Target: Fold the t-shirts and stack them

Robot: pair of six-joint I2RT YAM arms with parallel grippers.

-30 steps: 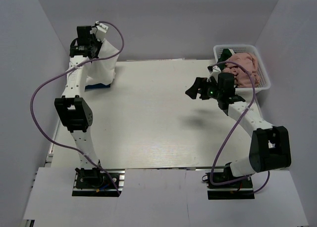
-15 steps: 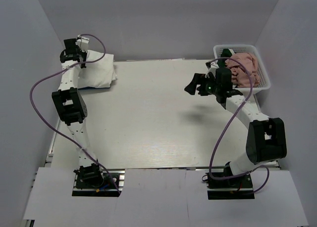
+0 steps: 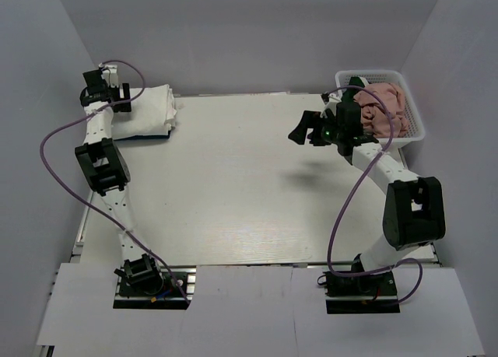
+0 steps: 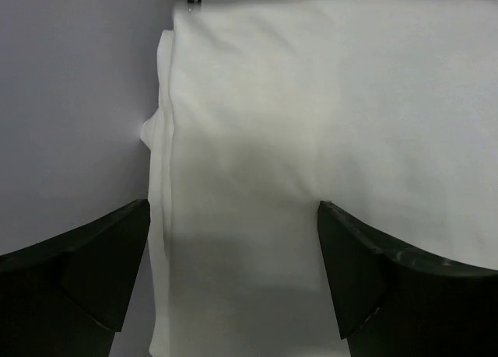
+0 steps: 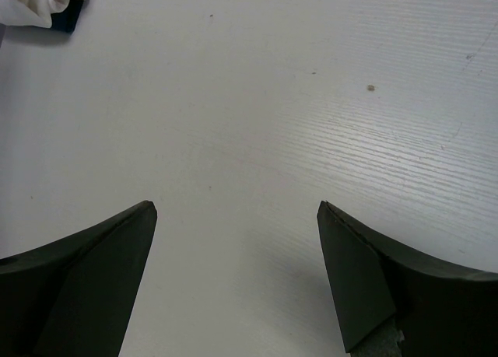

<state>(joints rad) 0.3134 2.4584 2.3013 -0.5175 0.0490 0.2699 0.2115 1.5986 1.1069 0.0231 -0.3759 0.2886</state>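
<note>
A stack of folded white t-shirts (image 3: pixel 148 112) lies at the table's far left corner, and it fills the left wrist view (image 4: pixel 327 124). My left gripper (image 3: pixel 115 97) hovers at the stack's left end, by the wall. It is open (image 4: pixel 233 204), with the top white shirt lying flat below its spread fingers (image 4: pixel 366 271) and nothing held. My right gripper (image 3: pixel 305 131) hangs open over bare table (image 5: pixel 236 206), just left of the basket. A dusty pink t-shirt (image 3: pixel 383 108) and a bit of dark green cloth (image 3: pixel 356 83) lie crumpled in the basket.
The white mesh basket (image 3: pixel 412 116) stands at the table's far right corner. A dark blue edge (image 3: pixel 149 137) shows under the white stack, seen also in the right wrist view's top-left corner (image 5: pixel 71 18). Grey walls close in on the left, back and right.
The left arm swung the hanging white shirt down and left onto the stack, then its gripper opened and let go. The right arm drifted slightly toward the back.
</note>
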